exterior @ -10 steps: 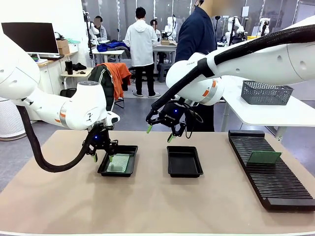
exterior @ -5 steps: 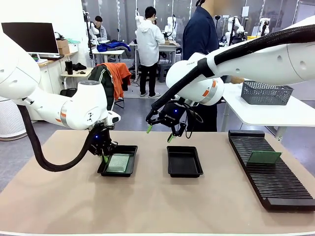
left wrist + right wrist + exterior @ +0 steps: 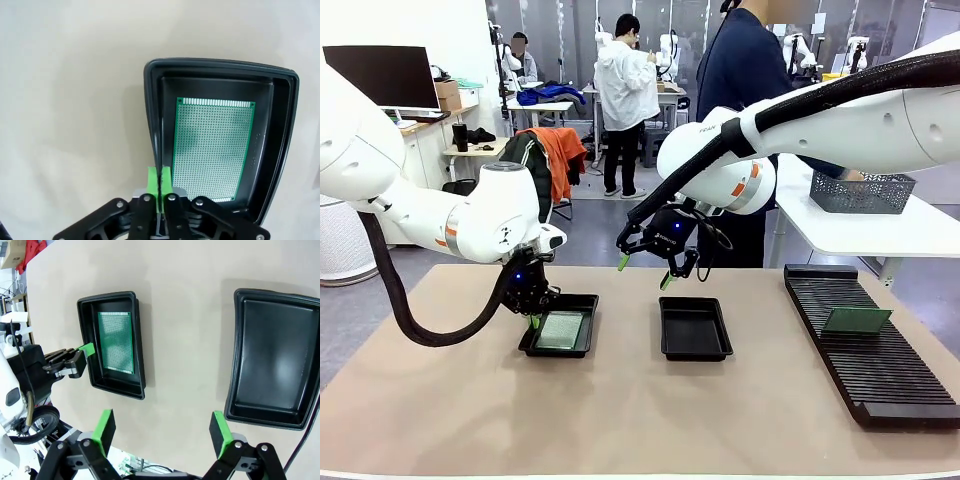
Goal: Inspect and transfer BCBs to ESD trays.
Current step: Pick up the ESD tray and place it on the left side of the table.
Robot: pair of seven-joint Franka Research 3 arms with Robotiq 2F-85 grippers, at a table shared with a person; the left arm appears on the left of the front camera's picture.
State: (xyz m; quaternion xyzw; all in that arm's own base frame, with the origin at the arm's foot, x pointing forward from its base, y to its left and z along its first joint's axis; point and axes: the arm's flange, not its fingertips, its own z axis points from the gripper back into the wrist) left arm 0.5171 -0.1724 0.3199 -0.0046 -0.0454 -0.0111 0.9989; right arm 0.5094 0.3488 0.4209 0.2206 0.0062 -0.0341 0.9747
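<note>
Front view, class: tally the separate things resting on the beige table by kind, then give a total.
Shallow black plastic trays: 2
Thin pale-green rectangular circuit boards: 2
Long black ribbed slotted rack: 1
Total: 5

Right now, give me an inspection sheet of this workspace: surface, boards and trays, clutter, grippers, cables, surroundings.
Surface: beige table, no spills seen.
Job's things: left tray holds one board lying flat; middle tray empty; second board rests on the slotted rack.
Clutter: nothing seen.
Grippers: left gripper shut at the left tray's rim; right gripper open, raised near the middle tray.
Cables: black hose loops from the left arm; second hose runs along the right arm.
Surroundings: person at the far side; mesh basket on a side table.
</note>
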